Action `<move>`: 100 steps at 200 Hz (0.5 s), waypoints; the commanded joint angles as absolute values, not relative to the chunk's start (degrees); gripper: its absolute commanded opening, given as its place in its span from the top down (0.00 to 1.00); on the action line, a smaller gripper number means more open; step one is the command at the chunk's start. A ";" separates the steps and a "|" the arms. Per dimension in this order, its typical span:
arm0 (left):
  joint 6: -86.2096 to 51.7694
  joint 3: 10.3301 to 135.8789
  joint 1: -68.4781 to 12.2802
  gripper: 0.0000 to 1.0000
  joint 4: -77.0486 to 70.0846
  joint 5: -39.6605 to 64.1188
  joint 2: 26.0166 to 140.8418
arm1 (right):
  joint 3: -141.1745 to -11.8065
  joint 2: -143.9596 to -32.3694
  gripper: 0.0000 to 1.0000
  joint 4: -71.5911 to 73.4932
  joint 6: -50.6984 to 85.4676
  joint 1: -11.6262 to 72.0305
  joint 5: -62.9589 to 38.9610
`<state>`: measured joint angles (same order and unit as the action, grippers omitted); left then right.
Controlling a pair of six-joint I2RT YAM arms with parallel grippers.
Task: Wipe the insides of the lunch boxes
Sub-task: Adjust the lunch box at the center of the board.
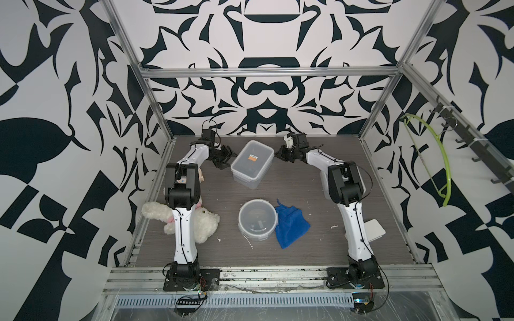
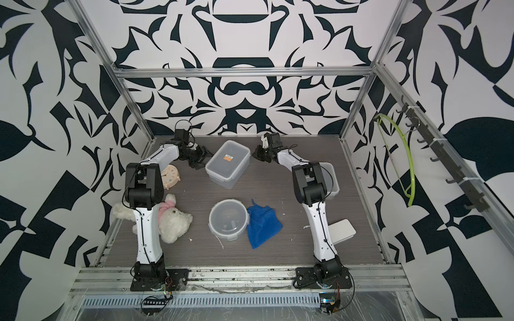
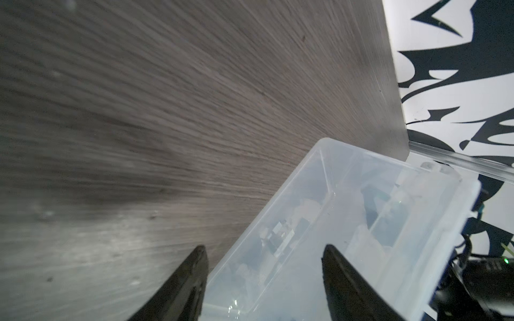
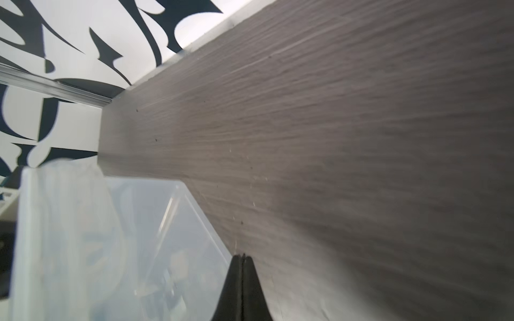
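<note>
Lunch boxes sit apart on the table: the rectangular lunch box (image 1: 251, 164), lid on and orange-stickered, lies at the back between both arms. The round lunch box (image 1: 257, 219) is nearer the front, touching the blue cloth (image 1: 290, 226). The square lunch box (image 2: 332, 180) is half hidden behind the right arm.

The left gripper (image 3: 264, 250) has its fingers partly spread, straddling the rectangular box's edge; I cannot tell whether they touch it. The right gripper (image 4: 243, 255) is pinched closed on nothing, just beside the box's other end.

With the cloth unheld and this lid closed, wiping here looks not yet begun; opening comes first.
</note>
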<state>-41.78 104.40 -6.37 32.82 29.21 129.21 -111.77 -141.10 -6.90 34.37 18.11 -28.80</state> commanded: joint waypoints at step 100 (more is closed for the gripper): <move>-38.67 114.67 -7.95 0.30 46.32 18.75 118.11 | -81.31 -119.50 0.89 13.58 38.81 15.55 -28.75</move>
